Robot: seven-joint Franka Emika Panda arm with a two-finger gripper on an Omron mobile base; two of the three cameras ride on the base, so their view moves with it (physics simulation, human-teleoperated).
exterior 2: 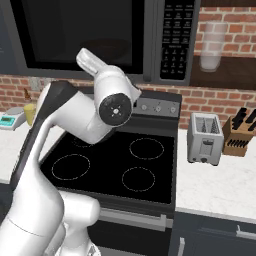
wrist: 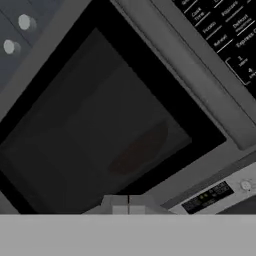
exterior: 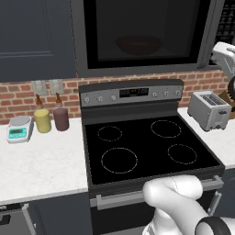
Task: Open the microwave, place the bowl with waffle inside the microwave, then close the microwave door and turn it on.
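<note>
The microwave [exterior: 137, 36] hangs over the stove with the microwave door [exterior 2: 75, 35] shut flat against it. Through the dark window the bowl [exterior: 139, 44] sits inside as a dim reddish-brown shape, also faint in the hand view [wrist: 140, 150]. I cannot make out the waffle through the glass. My gripper [wrist: 128, 204] is shut with nothing in it and hovers a short way in front of the window's lower part. In the right base view the gripper [exterior 2: 85, 56] points up at the door, left of the vertical handle [exterior 2: 150, 40]. The keypad [exterior 2: 175, 40] is to its right.
Below is a black stove [exterior: 147, 147] with a knob panel [exterior: 133, 94]. A silver toaster [exterior 2: 204, 138] and a knife block [exterior 2: 239, 135] stand on the right counter. A yellow bottle [exterior: 42, 120], a maroon bottle [exterior: 61, 119] and a small scale [exterior: 19, 129] stand on the left counter.
</note>
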